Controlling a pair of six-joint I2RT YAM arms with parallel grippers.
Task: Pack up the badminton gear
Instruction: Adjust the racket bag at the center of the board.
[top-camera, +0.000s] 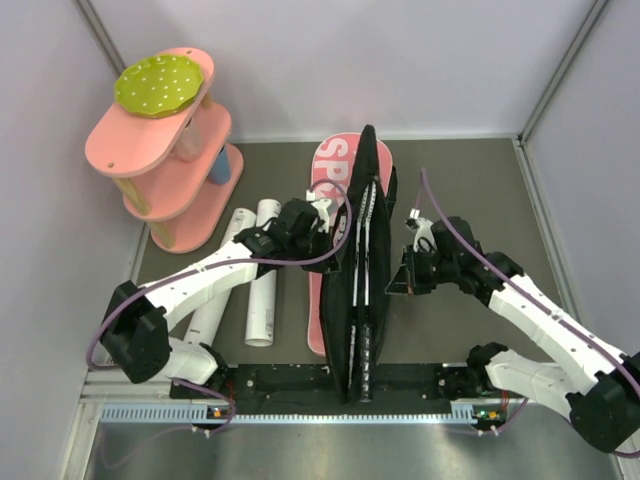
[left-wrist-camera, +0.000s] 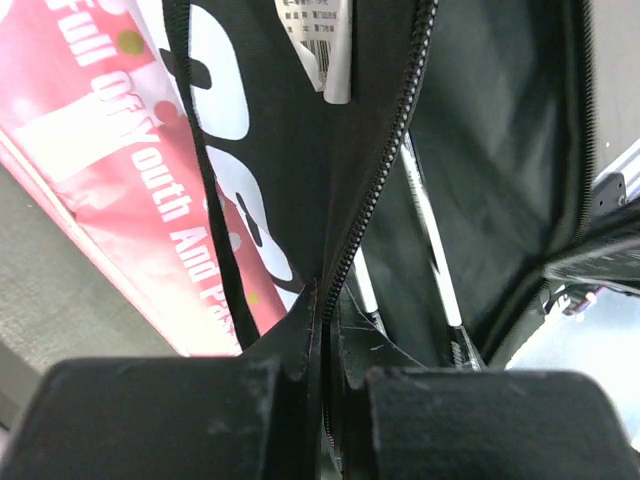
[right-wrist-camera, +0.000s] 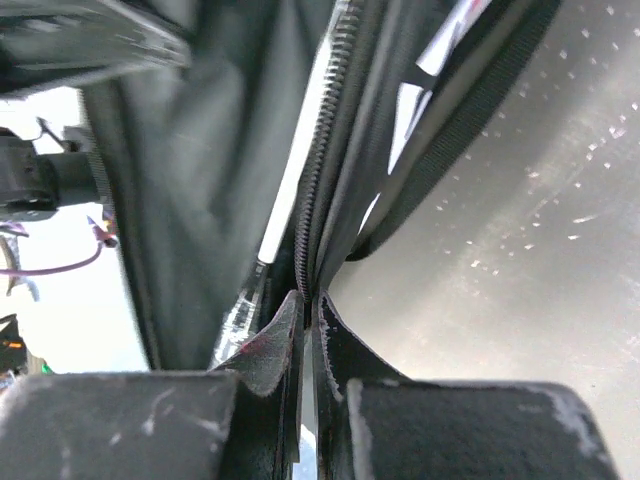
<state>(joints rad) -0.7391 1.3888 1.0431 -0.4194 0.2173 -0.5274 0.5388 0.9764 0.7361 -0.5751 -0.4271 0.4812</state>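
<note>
So the racket bag (top-camera: 345, 300) sits dead center of the top view. Its pink side lies flat on the table (top-camera: 460, 180) and the black side is pulled up on edge, mouth open. The left gripper (left-wrist-camera: 322, 305) is clenched on the bag's left zipper edge, and the right gripper (right-wrist-camera: 308, 305) is pinched tight on the opposite edge. Thin white racket shafts (left-wrist-camera: 432, 235) show inside the opening. Two white tubes (top-camera: 263, 290) lie on the table just left of the bag, partly under the left arm. The pink shelf (top-camera: 160, 150) with its green disc (top-camera: 160, 85) stands upper left.
</note>
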